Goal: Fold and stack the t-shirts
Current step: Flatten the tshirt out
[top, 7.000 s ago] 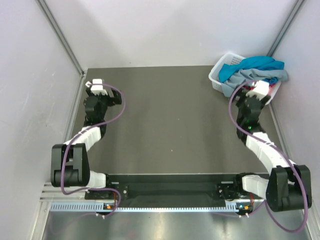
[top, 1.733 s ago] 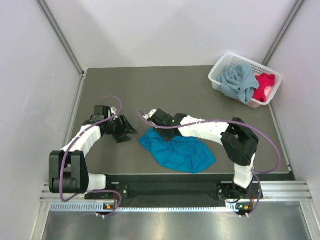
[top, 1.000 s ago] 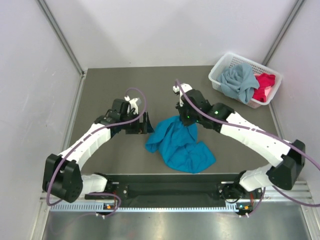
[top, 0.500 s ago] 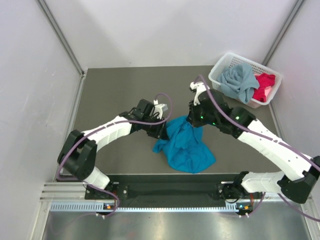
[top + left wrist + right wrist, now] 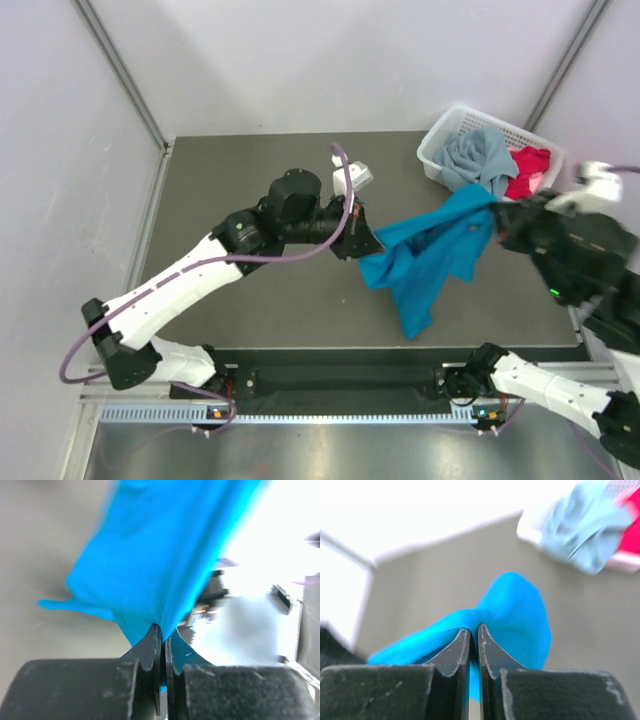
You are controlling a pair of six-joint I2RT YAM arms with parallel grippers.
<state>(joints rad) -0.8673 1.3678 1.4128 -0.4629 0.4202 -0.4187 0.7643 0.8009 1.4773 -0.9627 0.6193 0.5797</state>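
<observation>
your left fingers (image 5: 156, 639) and right fingers (image 5: 465, 641) each clamp the teal t-shirt (image 5: 432, 248), stretched between them over the surface (image 5: 250, 170).

The table (image 5: 250, 180) is a flat, dark grey-brown matt surface, walled by pale panels on the left, far and right sides, with a black rail (image 5: 340, 378) running along its near edge. The only thing that plainly stands on it is a white plastic lattice basket (image 5: 432, 152), set in the far right corner and turned at a slant to the table's edges. In the basket a grey-blue shirt (image 5: 475, 155) lies bunched on the left, a red shirt (image 5: 525, 165) beside it on the right. A bright blue shirt (image 5: 430, 250) hangs above the right middle of the table; whether its lowest tip touches the surface cannot be told.
</observation>
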